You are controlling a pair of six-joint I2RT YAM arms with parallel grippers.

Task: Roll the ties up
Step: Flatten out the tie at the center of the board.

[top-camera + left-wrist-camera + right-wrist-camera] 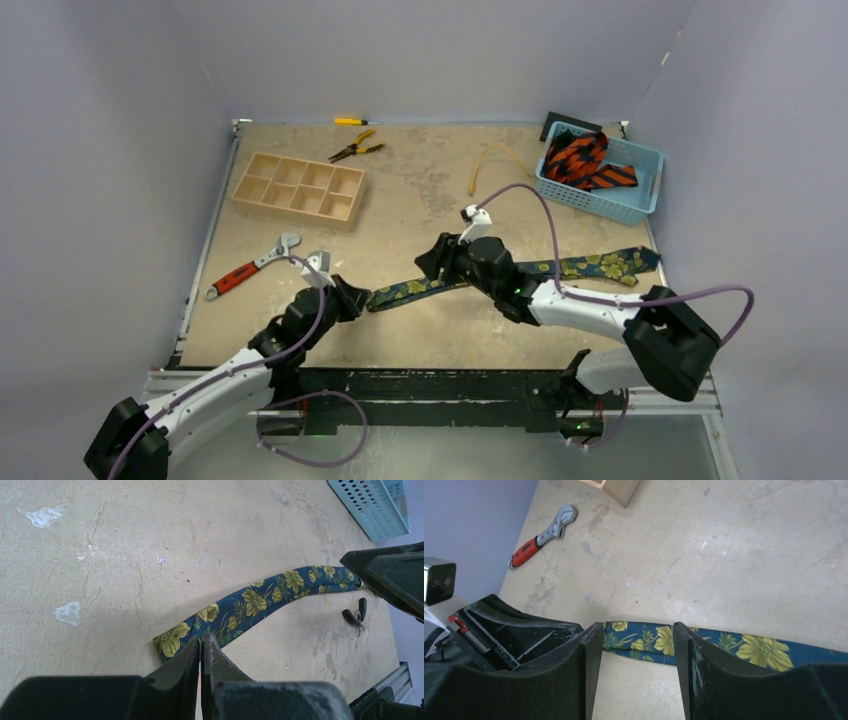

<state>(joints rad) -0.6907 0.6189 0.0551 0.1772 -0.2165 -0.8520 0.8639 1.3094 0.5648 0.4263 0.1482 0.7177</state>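
A dark navy tie [590, 267] with yellow flowers lies flat across the near part of the table, its narrow end on the left. My left gripper [358, 298] is at that end. In the left wrist view its jaws [201, 641] are shut, with the tips on the near edge of the tie [255, 600]. My right gripper [432, 262] is open over the tie near its narrow end. In the right wrist view the right gripper [638, 626] shows the tie [644, 641] between its spread fingers. Orange-red ties with black stripes [585, 165] lie bunched in the blue basket [640, 205].
A wooden divided tray [298, 188] stands at the back left. A red-handled wrench [250, 268] lies beyond my left arm. Yellow-handled pliers [355, 148] and a thin yellow cord [490, 160] lie at the back. A small black clip [355, 616] lies near the tie.
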